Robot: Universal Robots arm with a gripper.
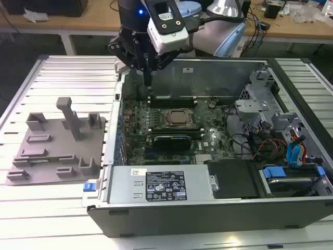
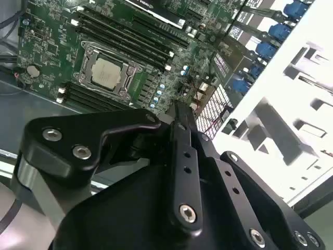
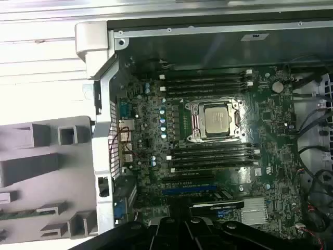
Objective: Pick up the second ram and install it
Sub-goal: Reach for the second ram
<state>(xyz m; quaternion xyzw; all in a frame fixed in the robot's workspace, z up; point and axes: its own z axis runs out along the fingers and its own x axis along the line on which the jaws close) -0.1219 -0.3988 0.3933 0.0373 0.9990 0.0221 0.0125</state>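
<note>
My gripper [image 1: 149, 82] hangs over the back corner of the open computer case, on the exterior view's left, above the motherboard [image 1: 156, 112]. Its dark fingers [image 2: 178, 117] are drawn together into one narrow tip, and I see nothing between them. A thin green strip, the second ram [image 3: 23, 212], lies in a slot of the grey tray [image 3: 31, 172] outside the case, well away from the gripper. Long dark memory slots [image 3: 205, 82] run on both sides of the CPU socket [image 3: 216, 120].
The grey tray with upright pegs [image 1: 57, 140] sits on the slatted white table [image 1: 67, 78], on the exterior view's left of the case. A black card with a green rim [image 1: 171, 140], a power supply [image 1: 161, 185], drive bays and cables [image 1: 291, 151] crowd the case.
</note>
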